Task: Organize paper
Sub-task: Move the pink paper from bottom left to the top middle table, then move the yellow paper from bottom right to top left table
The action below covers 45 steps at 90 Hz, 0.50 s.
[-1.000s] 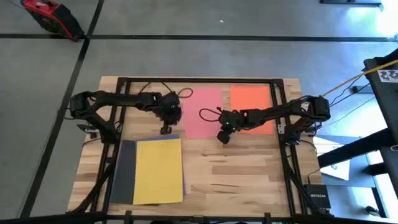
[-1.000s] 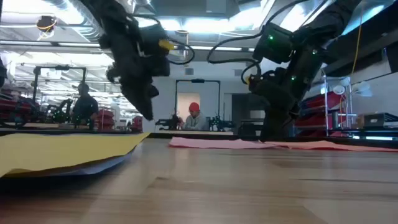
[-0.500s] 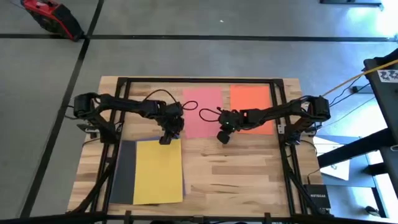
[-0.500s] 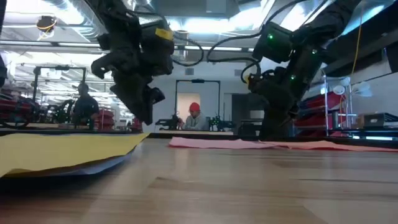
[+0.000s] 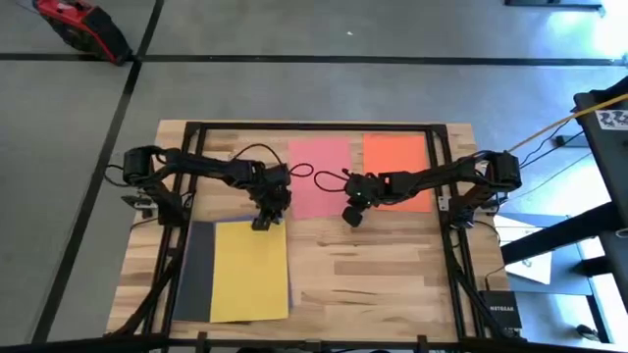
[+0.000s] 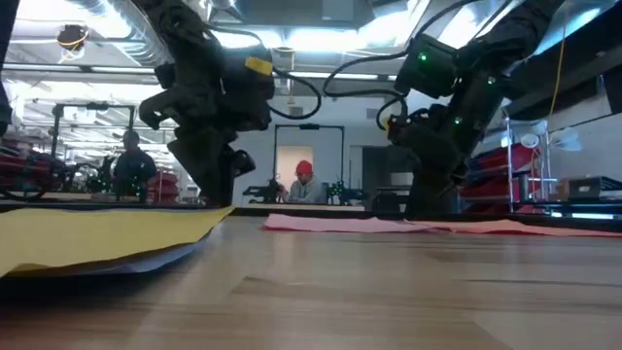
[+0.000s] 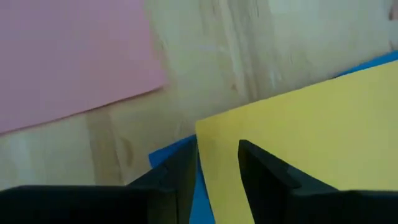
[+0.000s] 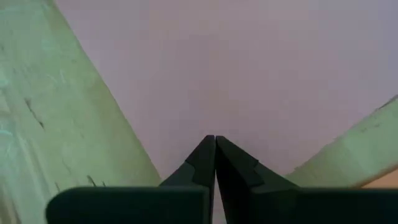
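A yellow sheet (image 5: 250, 270) lies near the table's front left, on top of a blue sheet (image 7: 177, 152) and a dark grey sheet (image 5: 196, 270). A pink sheet (image 5: 322, 175) and an orange sheet (image 5: 396, 169) lie flat side by side at the far middle. My left gripper (image 5: 262, 223) is open and low at the yellow sheet's far right corner (image 7: 214, 134), one finger over the blue and one over the yellow. My right gripper (image 5: 350, 218) is shut, with its tips down on the pink sheet's near right part. My left gripper points down at the yellow sheet's far right corner (image 6: 220, 207), with the sheet's edge between its fingers (image 7: 264, 168). Whether it touches the paper, I cannot tell. My right gripper presses its shut fingertips (image 8: 208, 155) down on the pink sheet (image 8: 217, 74) near its near right corner, slanting from above. The sheet lies flat on the table.
Black frame rails (image 5: 314, 127) run along the table's far edge and both sides. Bare wood (image 5: 373, 284) spreads over the near right part of the table. Cables (image 5: 329, 179) loop above the pink sheet. People sit in the room beyond (image 6: 303, 180).
My left gripper has gone toward the table's near edge and down, from above the bare wood beside the pink sheet to the yellow sheet's far right corner. The sheets have stayed in place.
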### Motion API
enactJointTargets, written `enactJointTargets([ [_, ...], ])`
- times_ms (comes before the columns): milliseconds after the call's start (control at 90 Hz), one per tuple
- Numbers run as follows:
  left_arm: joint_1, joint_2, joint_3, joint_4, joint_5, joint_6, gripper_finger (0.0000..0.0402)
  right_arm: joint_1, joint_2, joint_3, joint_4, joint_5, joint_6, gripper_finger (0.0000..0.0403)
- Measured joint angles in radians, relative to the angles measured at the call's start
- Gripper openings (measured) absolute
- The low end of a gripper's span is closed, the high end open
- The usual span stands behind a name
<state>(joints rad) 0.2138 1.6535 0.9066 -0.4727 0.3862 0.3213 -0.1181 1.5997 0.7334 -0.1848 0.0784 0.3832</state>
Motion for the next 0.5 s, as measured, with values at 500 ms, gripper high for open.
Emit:
enactJointTargets([
  [500, 0.0, 0.035, 0.0, 0.046, -0.001, -0.025, 0.0104, 0.0, 0.0, 0.001, -0.003, 0.0, -0.017, 0.0],
])
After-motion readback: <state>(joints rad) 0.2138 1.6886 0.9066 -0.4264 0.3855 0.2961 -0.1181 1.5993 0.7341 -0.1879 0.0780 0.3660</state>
